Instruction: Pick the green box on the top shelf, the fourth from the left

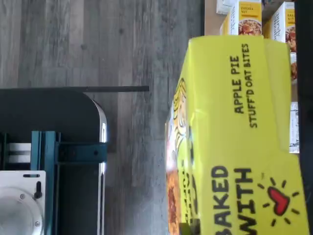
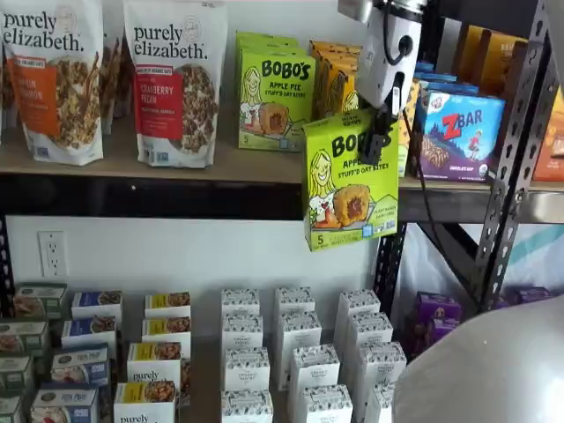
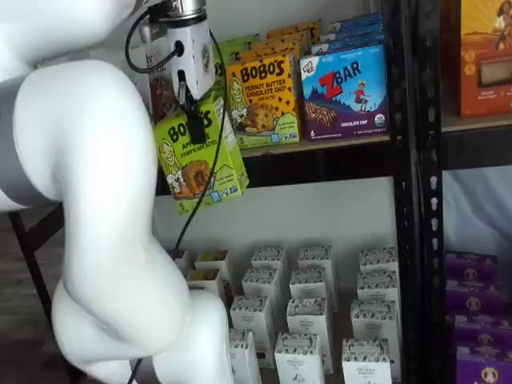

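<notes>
Gripper (image 2: 377, 141): clamping the green box (image 2: 350, 181) at its upper edge.
Green box: hanging tilted, off and in front of the top shelf (image 2: 159, 167).
Top shelf: carrying another Bobo's apple pie box (image 2: 275, 99) and a ZBar box (image 2: 460, 132).

Light was even and bright in both shelf views. In the wrist view, glare streaked the green box (image 1: 239, 142), whose near print was softly blurred.

I see the green box (image 2: 350, 181) hanging clear in front of the top shelf (image 2: 220, 163), pinched in the gripper (image 2: 377, 132). Open air surrounds it; the nearest obstacles are another Bobo's box (image 2: 275, 99) behind and the ZBar box (image 2: 460, 132) beside.
</notes>
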